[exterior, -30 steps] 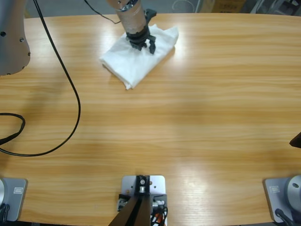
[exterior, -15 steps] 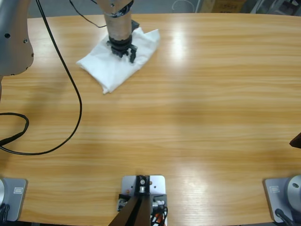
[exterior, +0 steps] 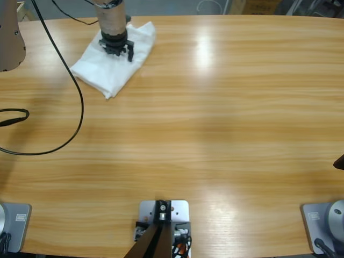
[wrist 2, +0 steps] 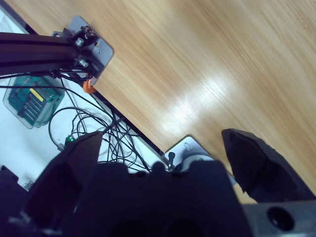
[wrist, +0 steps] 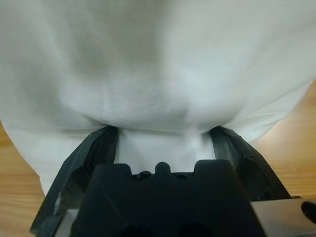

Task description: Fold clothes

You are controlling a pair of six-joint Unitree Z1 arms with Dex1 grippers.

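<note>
Clothes, a folded white bundle, lie at the far left end of the wooden table in the high view, close to its back edge. The bundle is a rough quadrilateral set at a slant, with 1 corner pointing toward the camera side and another up near the table's rear edge. Its surface is smooth with a few soft creases.

Over the bundle's upper half stands the left gripper, coming down from the top of the high view on a beige forearm. Its 2 black jaws press onto the cloth. In the left wrist view the white fabric fills nearly the whole picture; the jaws are spread fairly wide, and a bulge of cloth sits down between them, with their tips hidden under the fabric. Wood shows only at the lower left and right corners of that view.

A black cable runs from the top left in a long loop across the left part of the table and off the left edge.

The right gripper shows only in the right wrist view, well apart from the clothes. Its jaws stand wide with nothing between them, over a near edge of the table, where tangled black wires and a green box lie on the floor beyond.
</note>
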